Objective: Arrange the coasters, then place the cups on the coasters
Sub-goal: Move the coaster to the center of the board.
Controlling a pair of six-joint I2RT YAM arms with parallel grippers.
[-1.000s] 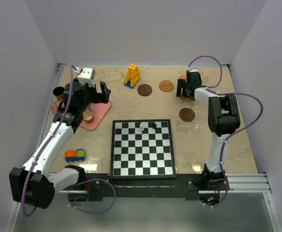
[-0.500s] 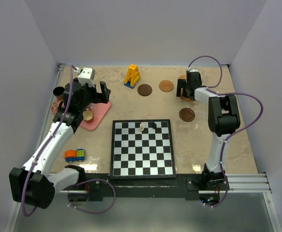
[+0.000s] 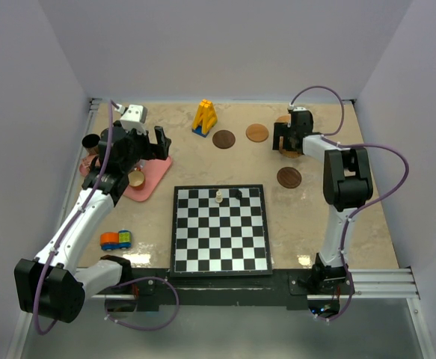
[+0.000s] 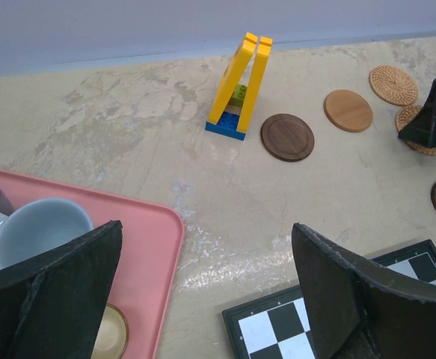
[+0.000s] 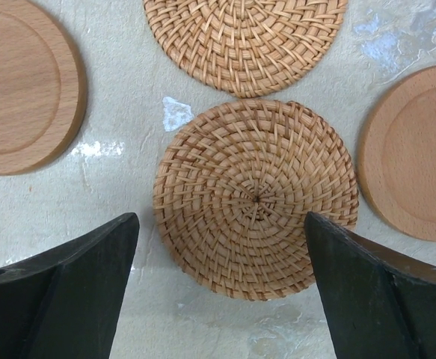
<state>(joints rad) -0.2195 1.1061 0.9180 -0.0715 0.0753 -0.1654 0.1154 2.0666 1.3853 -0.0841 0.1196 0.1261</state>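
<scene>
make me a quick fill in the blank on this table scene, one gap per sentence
1. The right gripper hovers with its jaws ____ over a round woven rattan coaster.
2. The pale blue-white mug sits on the ____ tray.
3. On the black-and-white chessboard stand ____ small pieces.
4. The yellow toy-brick frame stands on a ____ base brick.

Missing words: open; pink; two; blue

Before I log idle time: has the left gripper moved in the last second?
No. The left gripper sits at the same spot over the pink tray, jaws open.
</scene>
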